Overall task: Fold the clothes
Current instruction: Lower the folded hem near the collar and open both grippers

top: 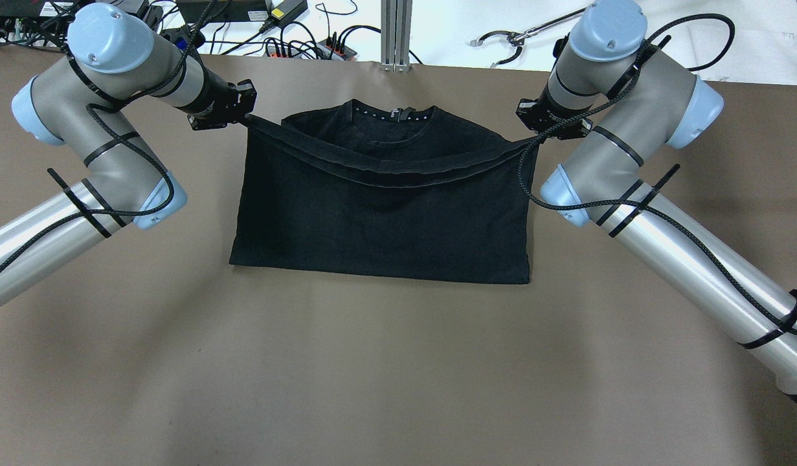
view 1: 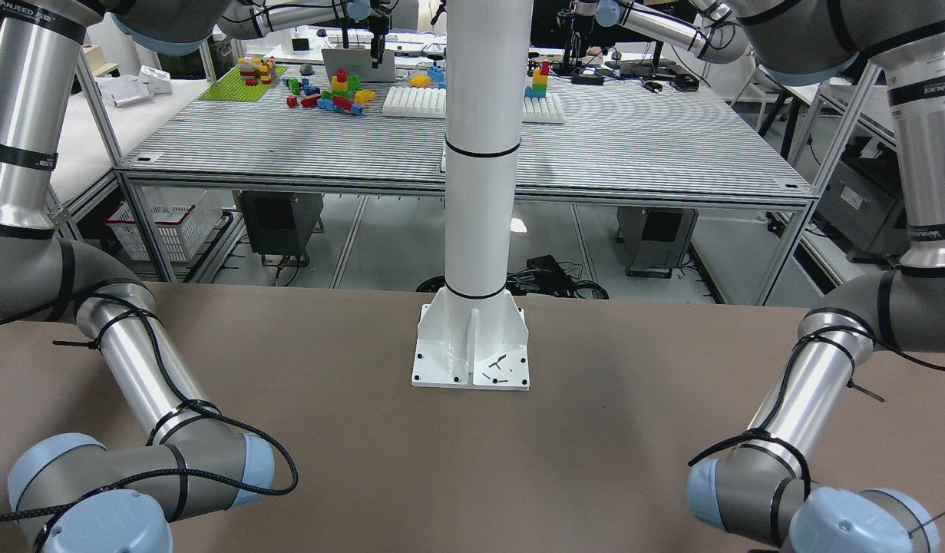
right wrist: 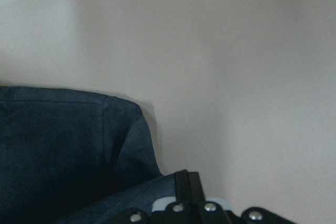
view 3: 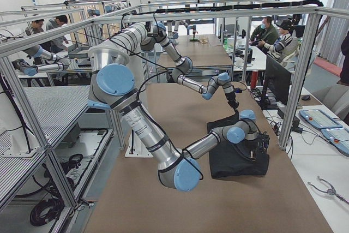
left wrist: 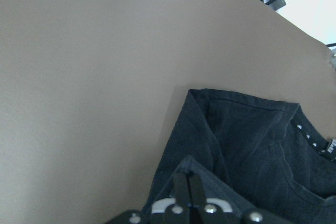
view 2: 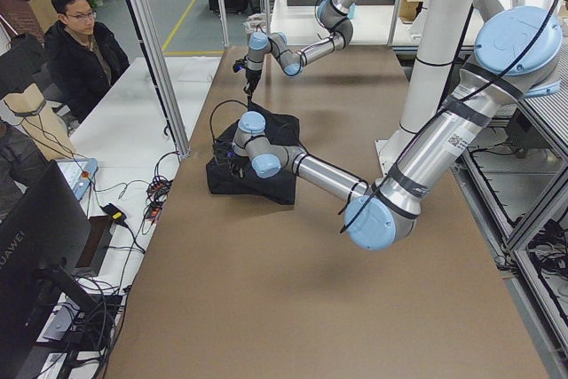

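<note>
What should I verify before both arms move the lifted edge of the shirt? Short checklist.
1. Left tool shut on a corner of the black shirt: ok.
2. Right tool shut on the opposite corner: ok.
3. Held edge taut between the tools: not ok, it sags mid-span.
4. Same number of layers in each grip: cannot tell, since the wrist views show only fabric bunched at the fingers.
5. Rest of the shirt lying flat on the table, near edge straight: ok.
6. Right arm's cable free of the shirt's side edge: cannot tell, as it loops right beside it.
</note>
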Controlling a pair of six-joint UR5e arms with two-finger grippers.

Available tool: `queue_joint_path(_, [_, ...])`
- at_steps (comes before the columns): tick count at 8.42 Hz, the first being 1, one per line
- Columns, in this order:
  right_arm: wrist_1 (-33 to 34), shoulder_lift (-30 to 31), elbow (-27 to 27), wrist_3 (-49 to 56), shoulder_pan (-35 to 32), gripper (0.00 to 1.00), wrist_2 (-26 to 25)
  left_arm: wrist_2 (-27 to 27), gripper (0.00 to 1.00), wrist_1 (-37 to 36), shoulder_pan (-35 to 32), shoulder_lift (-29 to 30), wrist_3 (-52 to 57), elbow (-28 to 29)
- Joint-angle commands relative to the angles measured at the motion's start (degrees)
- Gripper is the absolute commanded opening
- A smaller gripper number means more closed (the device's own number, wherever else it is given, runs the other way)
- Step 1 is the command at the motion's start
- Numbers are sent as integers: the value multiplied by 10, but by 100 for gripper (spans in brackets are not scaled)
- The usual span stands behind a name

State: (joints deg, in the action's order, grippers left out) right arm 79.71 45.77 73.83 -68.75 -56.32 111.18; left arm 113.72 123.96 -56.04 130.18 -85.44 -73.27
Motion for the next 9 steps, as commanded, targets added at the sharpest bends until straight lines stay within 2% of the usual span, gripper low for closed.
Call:
queue_joint_path(1, [-57, 3, -46, -3, 6, 5, -47, -30, 12, 81, 1, 26, -1, 108])
queue_joint_path(2, [-67, 4, -47, -5, 7, 45, -48, -32, 27, 94, 0, 35, -1, 128])
queue_joint_path(3, [-68, -6, -46, -22, 9, 66, -48, -32, 50, 95, 0, 40, -2, 129])
queue_joint_path(4, [-69, -14, -46, -30, 9, 83, -48, -33, 56, 94, -1, 39, -2, 129])
queue_joint_path(6, [-85, -9, -44, -47, 8, 85, -48, -33, 58, 95, -4, 37, -3, 132])
queue_joint_path(8, [-85, 49, 46, -89, 23, 84, -44, -32, 59, 95, -3, 38, -15, 125])
queue_joint_path(9, [-83, 105, 121, -115, 62, 84, -42, -32, 59, 95, -3, 38, -16, 124])
